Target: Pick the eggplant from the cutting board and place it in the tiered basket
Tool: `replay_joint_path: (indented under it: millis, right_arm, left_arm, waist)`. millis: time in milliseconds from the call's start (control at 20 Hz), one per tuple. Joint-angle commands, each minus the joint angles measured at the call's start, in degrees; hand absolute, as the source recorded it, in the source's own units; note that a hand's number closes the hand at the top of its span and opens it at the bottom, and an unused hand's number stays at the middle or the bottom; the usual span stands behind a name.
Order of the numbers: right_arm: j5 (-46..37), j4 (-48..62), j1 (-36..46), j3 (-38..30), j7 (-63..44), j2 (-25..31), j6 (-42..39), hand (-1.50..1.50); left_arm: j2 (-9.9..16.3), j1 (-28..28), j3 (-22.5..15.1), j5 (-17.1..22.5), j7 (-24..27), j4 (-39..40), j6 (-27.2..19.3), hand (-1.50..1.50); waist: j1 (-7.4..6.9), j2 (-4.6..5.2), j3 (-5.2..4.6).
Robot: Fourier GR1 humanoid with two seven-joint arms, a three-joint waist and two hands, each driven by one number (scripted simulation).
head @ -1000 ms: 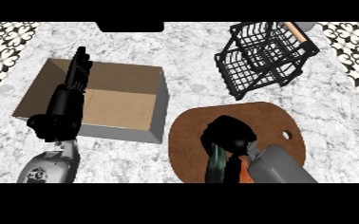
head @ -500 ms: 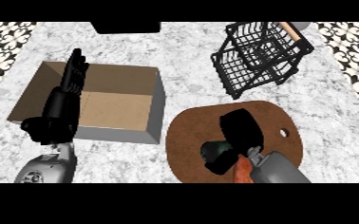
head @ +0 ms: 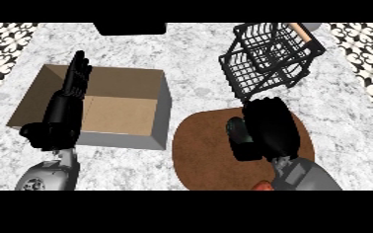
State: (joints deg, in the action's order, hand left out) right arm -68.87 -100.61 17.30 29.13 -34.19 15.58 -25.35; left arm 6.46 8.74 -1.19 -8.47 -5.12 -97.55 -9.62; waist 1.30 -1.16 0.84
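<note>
The round brown cutting board (head: 203,150) lies at the lower right of the marble counter. My right hand (head: 273,128) hovers over its upper part, fingers pointing toward the black wire tiered basket (head: 273,54) just beyond. A dark oblong shape with a greenish tint, seemingly the eggplant (head: 241,139), sits against the palm's left side with the fingers and thumb curled round it. Most of it is hidden by the hand. My left hand (head: 64,103) rests open with fingers up at the left.
An open cardboard box (head: 120,109) lies left of the board, partly under the left hand. A dark object (head: 131,28) sits at the counter's far edge. A small orange-red thing (head: 262,186) shows by my right wrist. Patterned tiles flank the counter's top corners.
My right hand has lifted off the middle of the board and moved up toward the basket, carrying the dark shape with it. The left hand has not moved.
</note>
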Motion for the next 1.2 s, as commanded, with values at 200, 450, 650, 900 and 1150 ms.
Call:
replay_joint_path:
  millis: [200,450,650,900,1150]
  right_arm:
    - [5.4,-21.7,6.3,-10.4,-6.4,-0.1,-15.3,1.5]
    - [10.0,-27.4,14.8,-17.4,-12.1,-2.8,-27.6,1.5]
    - [15.3,-23.8,19.8,-25.6,-12.5,-6.7,-28.2,1.5]
    - [21.7,-16.2,26.9,-35.9,-12.6,-10.2,-25.0,1.5]
    - [19.3,-7.4,30.8,-36.9,-8.9,-5.6,-21.4,1.5]
  left_arm:
    - [-3.0,-4.3,-2.6,0.5,-0.7,2.2,1.0,0.0]
    - [-3.9,-2.2,-2.3,-0.5,1.1,5.8,0.4,0.0]
    - [-3.6,-3.7,-2.5,0.1,0.0,2.5,1.8,0.0]
    - [-4.4,-0.1,-2.1,-1.5,-0.2,6.1,0.6,0.0]
    - [-5.7,-2.5,-3.2,-1.6,1.8,5.7,0.9,0.0]
  waist:
    - [0.0,0.65,-0.94]
    - [0.22,0.8,-1.03]
    - [-1.18,0.97,-0.94]
    - [-1.09,1.3,-0.9]
    - [-1.77,1.5,-0.88]
